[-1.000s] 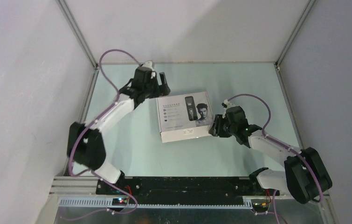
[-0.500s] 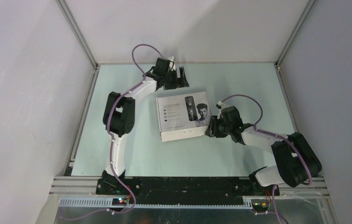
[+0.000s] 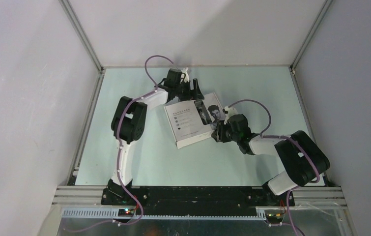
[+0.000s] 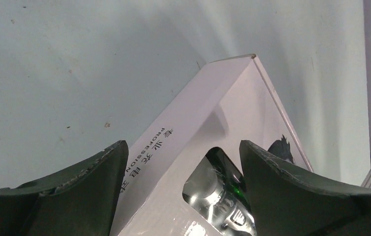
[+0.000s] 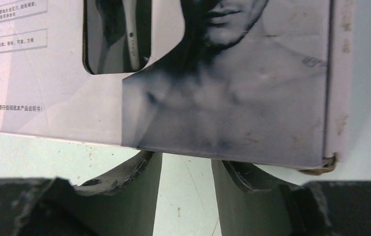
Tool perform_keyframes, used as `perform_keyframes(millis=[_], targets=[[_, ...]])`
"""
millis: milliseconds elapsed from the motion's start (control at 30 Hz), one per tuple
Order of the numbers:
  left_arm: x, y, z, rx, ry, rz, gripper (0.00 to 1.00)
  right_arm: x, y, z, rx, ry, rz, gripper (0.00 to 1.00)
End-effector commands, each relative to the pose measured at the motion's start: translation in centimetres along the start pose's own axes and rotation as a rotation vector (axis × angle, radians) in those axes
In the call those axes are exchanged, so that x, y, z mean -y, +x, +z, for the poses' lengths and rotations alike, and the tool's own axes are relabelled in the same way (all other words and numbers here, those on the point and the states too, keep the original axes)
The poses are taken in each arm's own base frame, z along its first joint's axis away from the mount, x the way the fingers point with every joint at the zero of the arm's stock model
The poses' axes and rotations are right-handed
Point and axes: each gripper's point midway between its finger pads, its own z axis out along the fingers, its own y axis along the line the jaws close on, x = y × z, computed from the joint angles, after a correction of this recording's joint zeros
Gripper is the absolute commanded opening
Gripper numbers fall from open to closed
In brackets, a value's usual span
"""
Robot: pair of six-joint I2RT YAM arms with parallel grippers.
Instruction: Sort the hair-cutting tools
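Observation:
The white cardboard box (image 3: pixel 188 129) lies skewed on the pale green table. Through its cut-out window shows the slim silver-and-black clipper (image 3: pixel 202 114) (image 4: pixel 217 194) (image 5: pixel 129 34). My left gripper (image 3: pixel 189 92) (image 4: pixel 183 147) hangs open over the box's far edge (image 4: pixel 188 113), one finger over the side face and one over the printed top. My right gripper (image 3: pixel 217 135) (image 5: pixel 185 160) sits at the box's near right edge (image 5: pixel 232 98). Its fingers (image 5: pixel 124 174) stand apart with bare table between them, and their tips are hidden under the box.
The table (image 3: pixel 139 147) is boxed in by white walls with metal corner posts (image 3: pixel 82 34) (image 3: pixel 308 34). Purple cables (image 3: pixel 158 61) loop above both arms. The right arm's elbow (image 3: pixel 301 155) lies low over the near right of the table.
My left gripper swung from the box's left corner to its far edge, over the window. The right gripper pushed leftward, and the box turned anticlockwise, its right end going farther back.

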Motion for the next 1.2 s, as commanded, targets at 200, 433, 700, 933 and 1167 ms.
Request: perform_keyframes(millis=[200,433,700,933,1167], targets=[[6.4,7.4,-2.5,-0.207,0.221,-0.032,0.87,-1.5,-1.7,1.2,0.153,-0.023,-0.181,0.48],[8.0,8.4,-3.8,-0.189,0.269,-0.058,0.86,-4.0,-1.7,0.9,0.16,-0.118,-0.237,0.49],[10.4,10.6,-4.7,-0.163,0.32,-0.152,0.87,-6.4,-0.3,1.0,0.129,-0.159,-0.278,0.51],[7.0,7.6,-6.5,0.013,0.195,-0.242,0.91,-5.6,-0.4,0.2,0.115,-0.101,-0.283,0.53],[1.6,2.6,-9.4,0.172,0.003,-0.22,0.96,-6.1,0.7,-1.6,0.063,-0.087,-0.355,0.56]])
